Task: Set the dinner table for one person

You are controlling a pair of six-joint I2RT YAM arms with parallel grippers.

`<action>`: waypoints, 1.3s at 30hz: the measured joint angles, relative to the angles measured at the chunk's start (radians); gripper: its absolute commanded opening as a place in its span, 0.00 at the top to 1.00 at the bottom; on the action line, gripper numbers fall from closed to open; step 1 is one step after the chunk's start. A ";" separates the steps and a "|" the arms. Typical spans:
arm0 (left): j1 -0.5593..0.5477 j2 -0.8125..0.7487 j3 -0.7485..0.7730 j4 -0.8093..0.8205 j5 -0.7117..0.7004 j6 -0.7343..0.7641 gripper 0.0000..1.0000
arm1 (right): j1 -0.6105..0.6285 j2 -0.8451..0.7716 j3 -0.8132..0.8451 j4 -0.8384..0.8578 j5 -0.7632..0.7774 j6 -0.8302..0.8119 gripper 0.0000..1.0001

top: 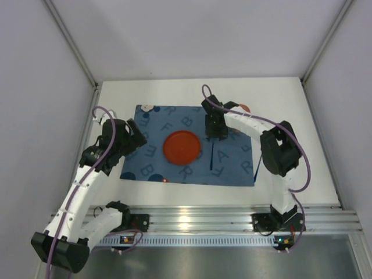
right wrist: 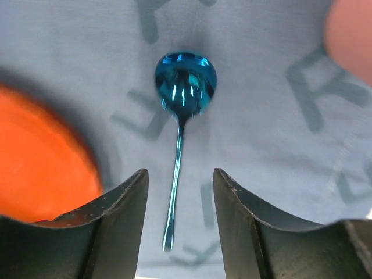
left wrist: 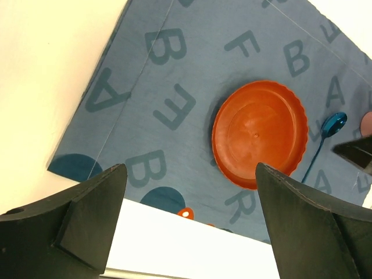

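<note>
The white dinner table [top: 174, 93] carries a blue letter-printed mat [top: 148, 157]. An orange plate [top: 181, 147] lies at the mat's middle and also shows in the left wrist view [left wrist: 260, 132]. A shiny blue spoon [top: 210, 156] lies on the mat just right of the plate, bowl toward the far side. My right gripper [top: 216, 132] hovers open over it; in the right wrist view the spoon [right wrist: 185, 81] lies between the open fingers, untouched, with the gripper [right wrist: 180, 180] above its handle. My left gripper [top: 137, 137] is open and empty over the mat's left part [left wrist: 192, 174].
A ribbed silver rail [top: 221, 218] runs along the table's near edge by the arm bases. White walls close in the table on the left, right and far sides. A pink-red round patch [top: 244, 108] shows at the mat's far right corner.
</note>
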 measured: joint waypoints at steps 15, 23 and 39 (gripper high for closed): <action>0.000 0.112 -0.038 0.126 0.057 0.007 0.03 | -0.332 -0.660 -0.505 -0.032 0.008 0.025 0.49; 0.000 0.175 -0.038 0.178 0.090 0.021 0.03 | -0.457 -0.503 -0.603 -0.019 0.024 0.028 0.51; 0.000 0.287 0.035 0.200 0.087 0.094 0.03 | -0.494 -0.279 -0.509 0.082 0.015 0.034 0.87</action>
